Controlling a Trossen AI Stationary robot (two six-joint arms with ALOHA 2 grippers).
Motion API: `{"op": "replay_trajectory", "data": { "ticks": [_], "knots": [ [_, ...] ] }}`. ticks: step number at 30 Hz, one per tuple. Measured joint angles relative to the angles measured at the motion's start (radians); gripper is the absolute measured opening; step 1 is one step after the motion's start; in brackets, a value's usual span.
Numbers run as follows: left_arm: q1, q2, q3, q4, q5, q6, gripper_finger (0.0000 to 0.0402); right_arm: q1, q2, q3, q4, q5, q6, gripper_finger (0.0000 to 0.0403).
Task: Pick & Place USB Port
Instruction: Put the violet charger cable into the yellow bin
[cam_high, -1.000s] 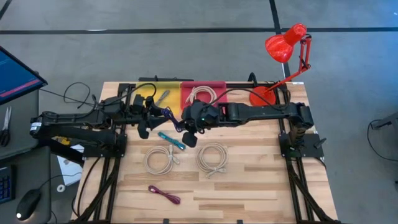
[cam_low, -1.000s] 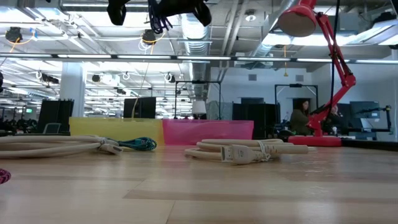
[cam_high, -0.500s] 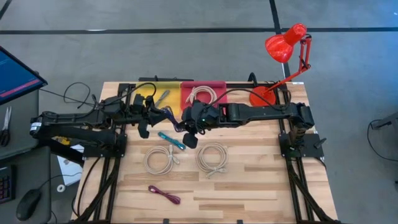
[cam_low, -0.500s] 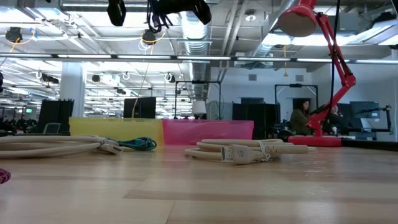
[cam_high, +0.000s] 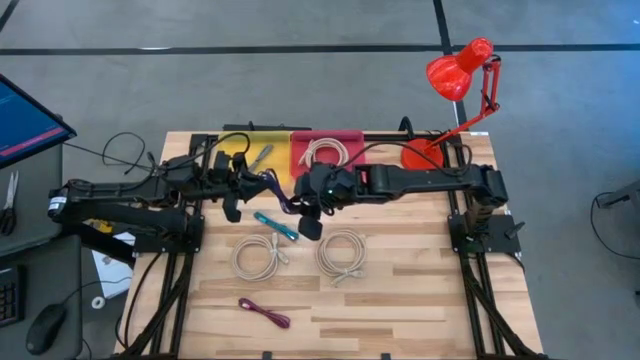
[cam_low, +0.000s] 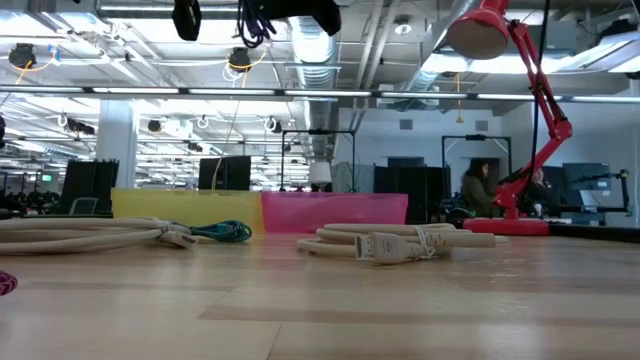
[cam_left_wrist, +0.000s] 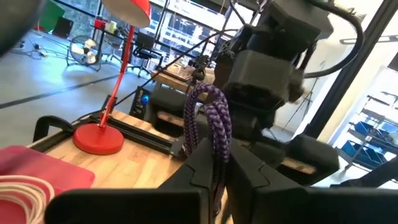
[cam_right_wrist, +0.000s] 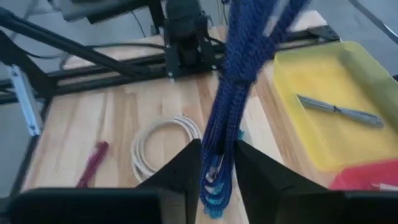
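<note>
Now both hands are on one braided purple-blue cable (cam_high: 275, 190) in the air above the wooden counter (cam_high: 400, 290), just in front of the yellow tray (cam_high: 243, 147): the left hand (cam_high: 243, 186) pinches one end, the right hand (cam_high: 303, 205) is letting go of the other, near the teal cable (cam_high: 274, 224)

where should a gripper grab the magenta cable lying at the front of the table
Grip the magenta cable across its middle, coming straight down from above. It lies flat as a narrow folded bundle, slanted on bare table, apart from the white coils, so fingers can straddle its short width.
</note>
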Motion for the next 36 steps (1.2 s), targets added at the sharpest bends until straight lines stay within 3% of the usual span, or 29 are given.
{"op": "replay_trajectory", "data": {
  "ticks": [8,13,23,32,36],
  "knots": [
    [0.0,-0.064,0.0,-0.021,-0.101,0.056,0.0017,-0.01,-0.077,-0.001,-0.187,-0.002,-0.002,0.0134],
    [0.001,-0.147,0.0,-0.173,-0.304,0.084,0.0017,-0.016,-0.139,0.0,-0.312,0.064,0.031,0.0139],
    [0.001,-0.267,0.0,-0.355,-0.565,0.106,0.0017,0.016,-0.277,0.0,-0.427,0.311,0.041,0.0105],
    [0.022,-0.324,0.0,-0.509,-0.628,0.117,0.0017,0.024,-0.377,0.0,-0.617,0.377,0.146,0.0061],
    [0.069,-0.332,0.0,-0.544,-0.629,0.117,0.0017,0.063,-0.404,0.0,-0.692,0.484,0.156,0.0018]
  ]
}}
